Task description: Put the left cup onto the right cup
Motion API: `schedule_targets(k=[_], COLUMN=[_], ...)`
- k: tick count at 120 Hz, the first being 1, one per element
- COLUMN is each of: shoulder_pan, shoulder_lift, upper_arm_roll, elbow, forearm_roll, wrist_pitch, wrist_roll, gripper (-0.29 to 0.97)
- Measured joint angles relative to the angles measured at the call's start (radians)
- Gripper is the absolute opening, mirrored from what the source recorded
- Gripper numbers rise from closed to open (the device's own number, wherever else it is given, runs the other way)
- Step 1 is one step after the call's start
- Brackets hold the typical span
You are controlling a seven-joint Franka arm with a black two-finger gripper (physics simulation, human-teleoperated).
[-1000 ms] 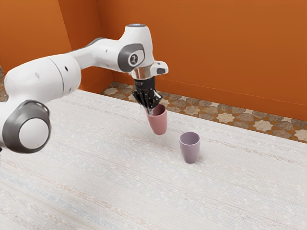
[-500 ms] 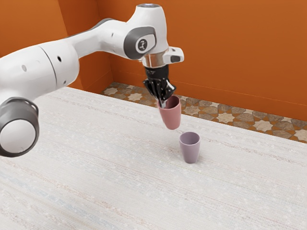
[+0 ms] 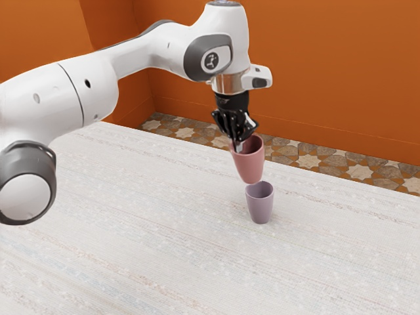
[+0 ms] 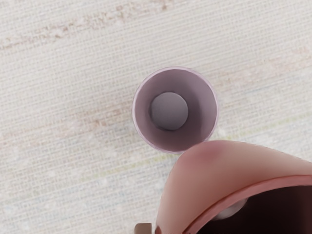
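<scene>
The arm (image 3: 98, 75) is built of fat, glossy white shells with rounded ends. Its big joint (image 3: 26, 182) wears a dark grey ring around a white dome. Two small dark dots (image 3: 86, 83) mark the thickest link. The last joint bears a grey disc (image 3: 210, 60) with a tiny white emblem at its centre, and a grey cap (image 3: 226, 3) at its twelve o'clock. At the disc's five o'clock sits a short silver collar (image 3: 230, 84), with a white block (image 3: 257, 77) at its three o'clock, dark-slotted at the end. Under the collar the jaws are matte black, ribbed and narrow.
</scene>
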Motion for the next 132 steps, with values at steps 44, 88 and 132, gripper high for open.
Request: schedule_targets(k=[44,88,132], shoulder_pan=[-0.021,-0.043,-0.045], shoulder_lift=[0.079,0.102,0.12], upper_arm_roll=[-0.002,-0.002,-0.002], elbow=[0.059,0.1,0.105], forearm_roll=[0.041,0.1,0.134], wrist_pitch=[0.001,0.005,0.011], wrist_roll=[-0.015,-0.026,-0.034], gripper=[-0.11,-0.11,-0.11])
